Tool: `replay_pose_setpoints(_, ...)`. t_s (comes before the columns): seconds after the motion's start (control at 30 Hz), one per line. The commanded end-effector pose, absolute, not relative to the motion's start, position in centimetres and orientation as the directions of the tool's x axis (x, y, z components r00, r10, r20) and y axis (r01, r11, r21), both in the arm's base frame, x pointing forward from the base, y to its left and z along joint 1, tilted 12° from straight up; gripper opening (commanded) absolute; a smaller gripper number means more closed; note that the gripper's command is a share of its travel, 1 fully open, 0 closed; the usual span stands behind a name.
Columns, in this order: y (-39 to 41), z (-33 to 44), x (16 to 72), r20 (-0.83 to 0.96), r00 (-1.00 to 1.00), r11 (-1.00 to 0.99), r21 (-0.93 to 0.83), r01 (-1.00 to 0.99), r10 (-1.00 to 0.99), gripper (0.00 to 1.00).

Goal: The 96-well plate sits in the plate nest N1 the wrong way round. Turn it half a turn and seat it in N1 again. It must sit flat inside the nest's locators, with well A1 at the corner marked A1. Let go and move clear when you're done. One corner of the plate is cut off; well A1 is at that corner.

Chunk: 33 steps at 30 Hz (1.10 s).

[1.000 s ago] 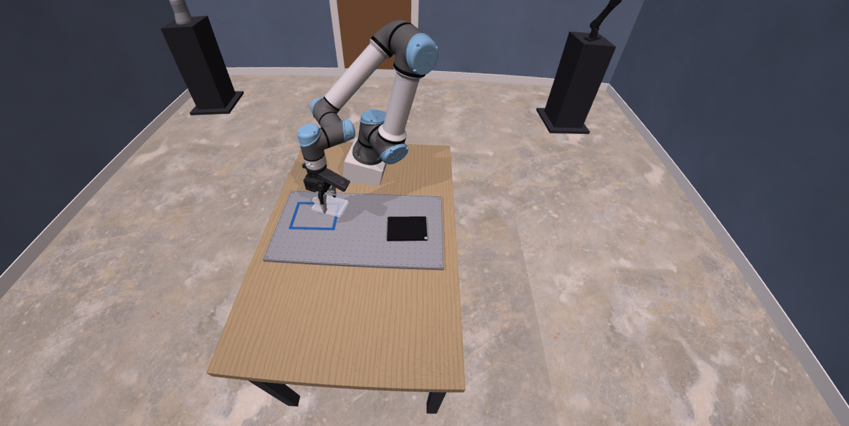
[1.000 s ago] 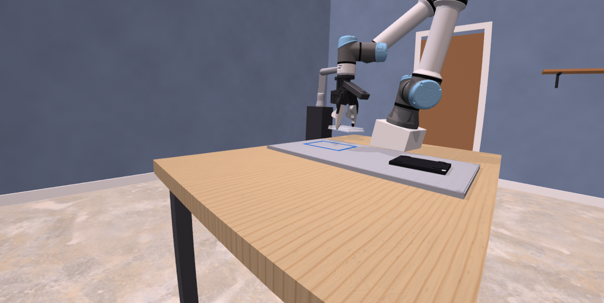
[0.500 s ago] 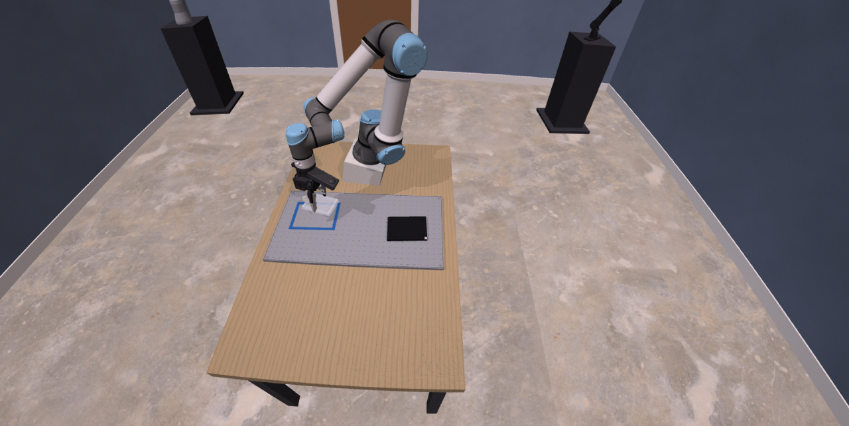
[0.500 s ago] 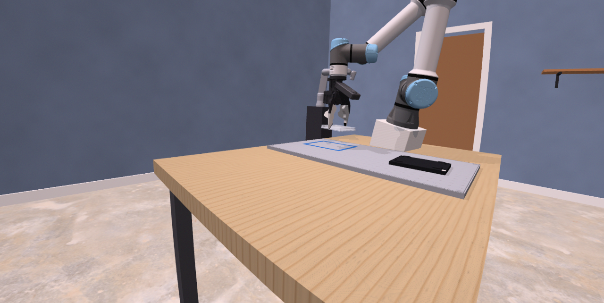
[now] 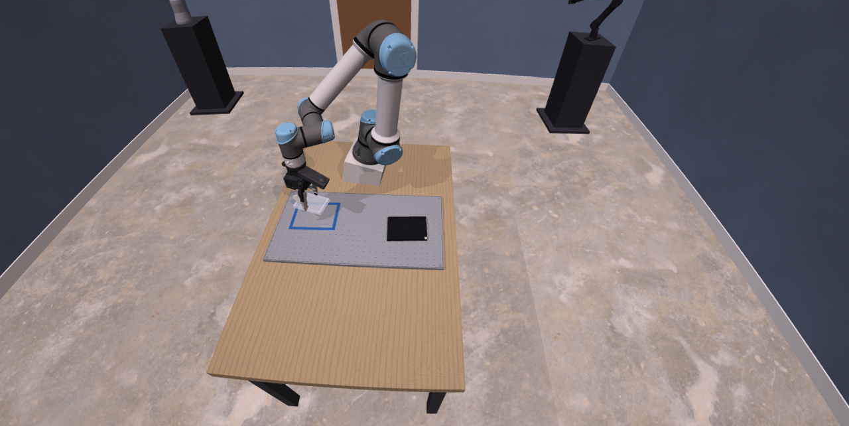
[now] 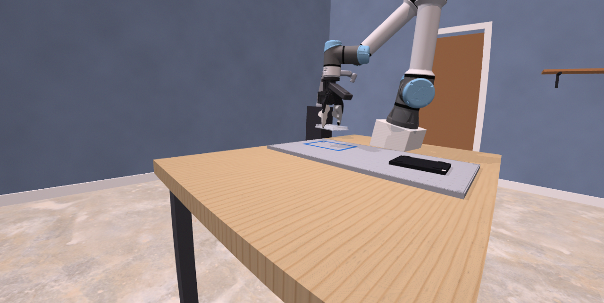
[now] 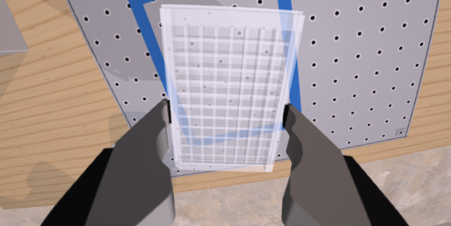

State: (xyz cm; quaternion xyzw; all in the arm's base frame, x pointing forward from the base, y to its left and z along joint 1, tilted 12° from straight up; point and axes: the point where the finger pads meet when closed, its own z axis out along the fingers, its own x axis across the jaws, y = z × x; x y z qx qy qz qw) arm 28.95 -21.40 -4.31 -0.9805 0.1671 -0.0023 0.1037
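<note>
My gripper is shut on the clear 96-well plate, one finger at each long side. The plate is held roughly level in the air, above the back part of a blue outlined rectangle, and is turned relative to that outline. I cannot make out its cut corner for sure. The black nest N1 stands empty at the right, with a small white mark at its front right corner.
The grey perforated board carries the nest and the blue outline. It lies on the wooden table. The arm's pale base block stands behind the board.
</note>
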Motion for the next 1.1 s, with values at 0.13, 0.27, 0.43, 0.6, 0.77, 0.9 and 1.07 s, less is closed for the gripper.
replay_pose_setpoints(0.13,-21.58,-4.33,28.94,-0.063,0.877,-0.856,-0.196,-0.479,-0.477,0.0)
replay_pose_setpoints(0.27,-21.58,-4.33,28.94,-0.088,0.805,-0.785,-0.186,-0.591,-0.586,0.0)
replay_pose_setpoints(0.43,-21.58,-4.33,28.95,-0.091,0.796,-0.775,-0.184,-0.605,-0.599,0.0)
replay_pose_setpoints(0.6,-21.58,-4.33,28.94,-0.091,0.796,-0.775,-0.184,-0.605,-0.599,0.0)
replay_pose_setpoints(0.77,-21.58,-4.34,28.94,-0.091,0.796,-0.775,-0.184,-0.604,-0.599,0.0)
replay_pose_setpoints(0.9,-21.58,-4.34,28.94,-0.091,0.796,-0.775,-0.184,-0.604,-0.599,0.0)
replay_pose_setpoints(1.07,-21.58,-4.34,28.94,-0.091,0.796,-0.775,-0.184,-0.604,-0.599,0.0)
